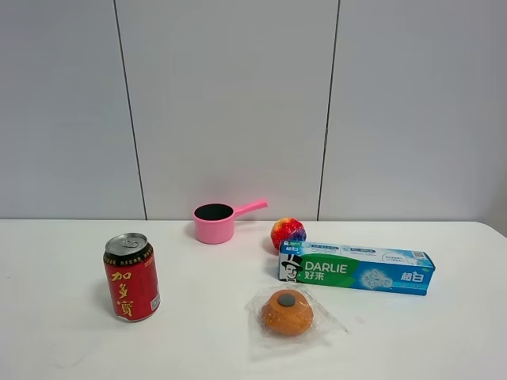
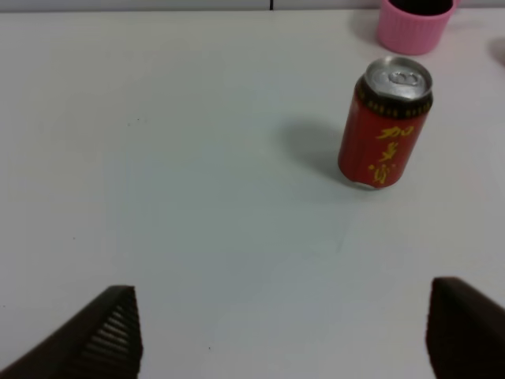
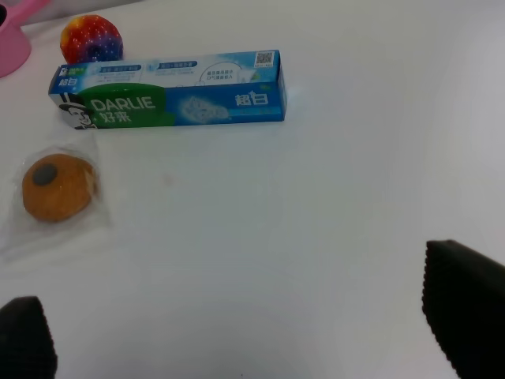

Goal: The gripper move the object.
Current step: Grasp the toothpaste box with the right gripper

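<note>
The teal-blue and green DARLIE toothpaste box (image 1: 356, 269) lies flat on the white table, right of centre. It also shows in the right wrist view (image 3: 170, 99). My right gripper (image 3: 245, 332) is open and empty, well short of the box with bare table between them. My left gripper (image 2: 288, 339) is open and empty over bare table, some way from the red can (image 2: 384, 126). Neither gripper shows in the exterior view.
The red drink can (image 1: 131, 277) stands at the left. A pink pot (image 1: 215, 222) sits at the back. A rainbow ball (image 1: 287, 233) lies just behind the box's left end. A wrapped orange bun (image 1: 287, 311) lies in front of the box.
</note>
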You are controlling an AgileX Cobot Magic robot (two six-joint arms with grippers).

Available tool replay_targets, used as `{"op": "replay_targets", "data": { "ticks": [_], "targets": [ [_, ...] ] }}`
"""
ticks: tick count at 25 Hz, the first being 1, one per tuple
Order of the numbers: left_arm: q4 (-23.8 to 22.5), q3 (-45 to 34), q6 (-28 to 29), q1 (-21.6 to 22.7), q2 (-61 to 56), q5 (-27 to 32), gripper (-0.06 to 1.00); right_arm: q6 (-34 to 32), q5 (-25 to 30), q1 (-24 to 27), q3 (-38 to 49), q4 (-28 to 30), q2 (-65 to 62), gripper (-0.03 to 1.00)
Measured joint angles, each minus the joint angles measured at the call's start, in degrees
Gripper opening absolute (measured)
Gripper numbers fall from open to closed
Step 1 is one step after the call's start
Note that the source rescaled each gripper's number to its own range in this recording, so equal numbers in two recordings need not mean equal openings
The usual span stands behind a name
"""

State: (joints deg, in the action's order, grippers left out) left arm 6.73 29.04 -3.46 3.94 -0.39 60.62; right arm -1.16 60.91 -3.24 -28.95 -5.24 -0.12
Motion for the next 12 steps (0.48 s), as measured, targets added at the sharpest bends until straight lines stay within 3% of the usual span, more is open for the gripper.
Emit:
{"op": "replay_targets", "data": {
  "ticks": [1, 12],
  "targets": [
    [0.0, 0.0, 0.0, 0.0, 0.0, 0.0, 1.00, 0.0, 0.0, 0.0, 0.0, 0.0, 0.0, 0.91],
    [0.0, 0.0, 0.0, 0.0, 0.0, 0.0, 1.00, 0.0, 0.0, 0.0, 0.0, 0.0, 0.0, 0.91]
  ]
}}
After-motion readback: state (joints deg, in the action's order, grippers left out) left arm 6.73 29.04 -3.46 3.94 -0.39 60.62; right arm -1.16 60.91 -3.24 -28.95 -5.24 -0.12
